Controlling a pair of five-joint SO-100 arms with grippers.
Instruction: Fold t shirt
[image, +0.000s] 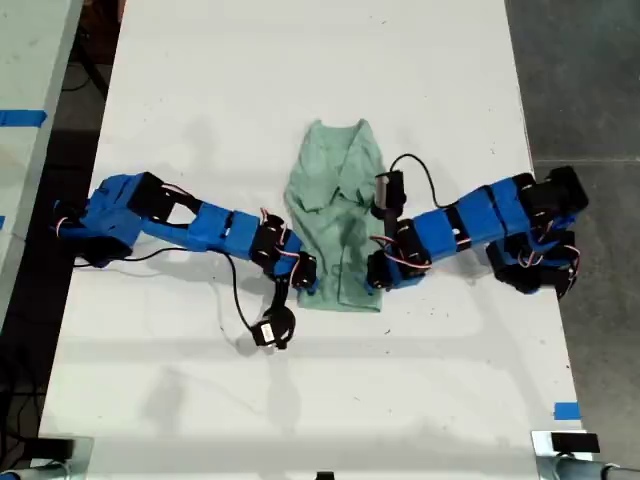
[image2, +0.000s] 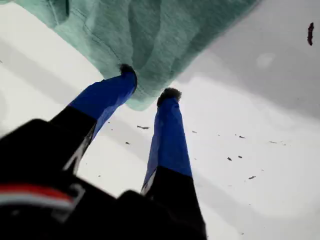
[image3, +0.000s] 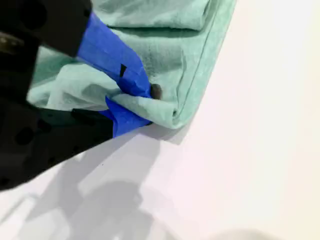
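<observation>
Wrinkled pale mint-green cloth t-shirt (image2: 150, 35) cut off by both wrist views' edges. Lower corners (exterior view) visible just below arms' blue-and-black wrists. Small dark table specks (image2: 240, 157): unidentifiable.

Both arms are built of bright blue plastic links joined by black servo blocks, with thin black cables looping alongside, and my first pincer (image2: 148, 85) has blue fingers (image2: 169, 140) tipped with dark pads.
</observation>
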